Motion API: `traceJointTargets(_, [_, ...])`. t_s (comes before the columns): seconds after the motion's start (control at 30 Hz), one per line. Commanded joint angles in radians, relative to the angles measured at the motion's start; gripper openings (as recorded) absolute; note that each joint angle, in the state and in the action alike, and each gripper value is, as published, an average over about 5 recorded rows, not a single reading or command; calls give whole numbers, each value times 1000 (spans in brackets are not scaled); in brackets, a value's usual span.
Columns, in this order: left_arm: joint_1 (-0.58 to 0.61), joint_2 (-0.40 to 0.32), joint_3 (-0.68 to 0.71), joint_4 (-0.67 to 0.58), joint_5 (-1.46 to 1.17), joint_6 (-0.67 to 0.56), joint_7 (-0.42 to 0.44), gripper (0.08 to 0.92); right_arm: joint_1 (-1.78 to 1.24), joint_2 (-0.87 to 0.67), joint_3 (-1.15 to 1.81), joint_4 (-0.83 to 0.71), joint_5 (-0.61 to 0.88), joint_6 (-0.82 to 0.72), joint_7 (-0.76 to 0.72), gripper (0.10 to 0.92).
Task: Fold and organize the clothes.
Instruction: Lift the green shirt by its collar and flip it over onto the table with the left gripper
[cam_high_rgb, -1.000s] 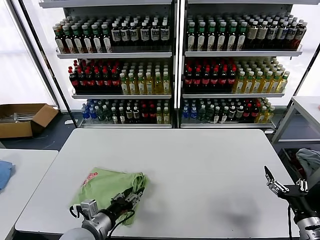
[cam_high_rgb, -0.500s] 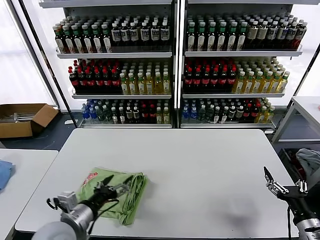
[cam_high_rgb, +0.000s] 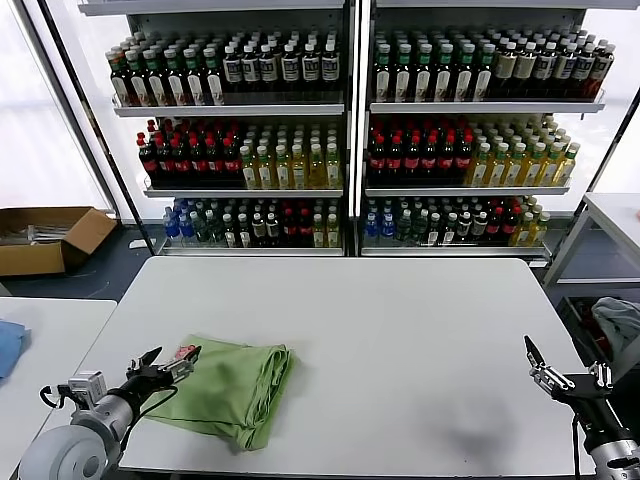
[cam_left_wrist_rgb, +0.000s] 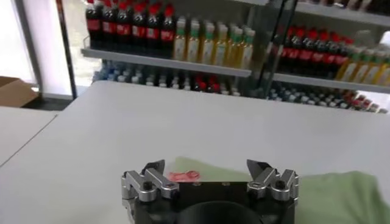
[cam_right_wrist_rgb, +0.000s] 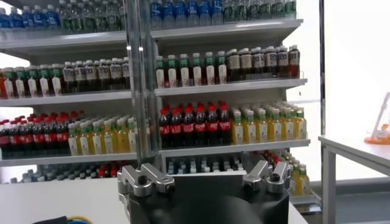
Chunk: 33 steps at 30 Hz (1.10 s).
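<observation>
The light green shirt (cam_high_rgb: 232, 390) lies folded into a compact bundle on the white table (cam_high_rgb: 400, 330), front left. A patch of its red print (cam_high_rgb: 184, 352) shows at its left corner and also in the left wrist view (cam_left_wrist_rgb: 184, 176). My left gripper (cam_high_rgb: 165, 365) is open and empty, just left of the shirt's left edge; the shirt (cam_left_wrist_rgb: 341, 198) shows beyond its fingers. My right gripper (cam_high_rgb: 540, 372) is open and empty, off the table's front right corner, far from the shirt.
Shelves of bottles (cam_high_rgb: 350, 130) stand behind the table. A second white table (cam_high_rgb: 50, 340) with a blue cloth (cam_high_rgb: 8, 345) is at the left, a cardboard box (cam_high_rgb: 45, 238) lies on the floor beyond it. Another table (cam_high_rgb: 610, 215) is at the right.
My left gripper has drawn back leftward off the shirt and now sits beside its left edge, open. The shirt stays folded on the table. The right arm has barely moved.
</observation>
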Motion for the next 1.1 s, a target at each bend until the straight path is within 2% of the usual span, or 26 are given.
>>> traceJointTargets(0.03, [-5, -2, 2, 144, 64, -21, 46, 823, 3, 2, -4, 1, 0, -2, 0, 823])
traceJointTargets(0.37, [-17, -36, 52, 152, 79, -37, 55, 823, -1, 2, -1, 15, 3, -4, -1, 823])
traceJointTargets(0.47, [-14, -50, 62, 140, 79, -41, 52, 787, -5, 3, 3, 20, 6, -3, -1, 823])
traceJointTargets(0.83, [5, -80, 68, 118, 70, -61, 48, 472, -10, 13, 6, 33, 7, -2, -2, 823])
traceJointTargets(0.93, [5, -94, 34, 109, 61, -69, 35, 385, -9, 14, 8, 35, 7, -2, -2, 823])
traceJointTargets(1.1, [26, -160, -59, 53, 25, -64, -1, 246, -8, 20, 11, 35, 6, -1, -3, 823])
